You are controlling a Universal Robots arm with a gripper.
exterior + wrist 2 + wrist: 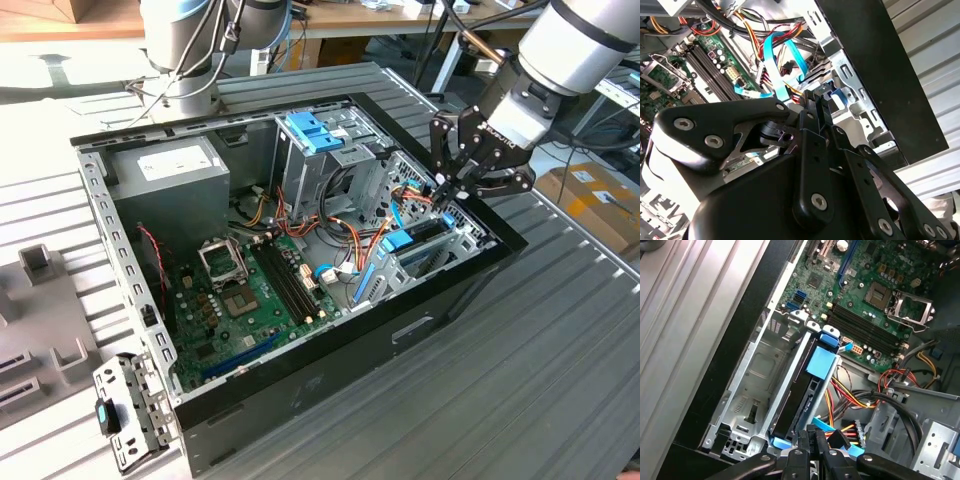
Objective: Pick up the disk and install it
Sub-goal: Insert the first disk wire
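At the disk, which stands on edge in the blue-tabbed bay by the case wall, I keep the end effector closed on a cable connector.

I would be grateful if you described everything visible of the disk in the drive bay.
The disk stands on edge in a metal bay at the case's front corner, its dark side showing in the first wrist view. A bright blue bracket clasps it. The gripper, fingers closed on a cable connector, sits at its near end; contact is unclear. In the exterior view it shows as a dark slab beneath the gripper.
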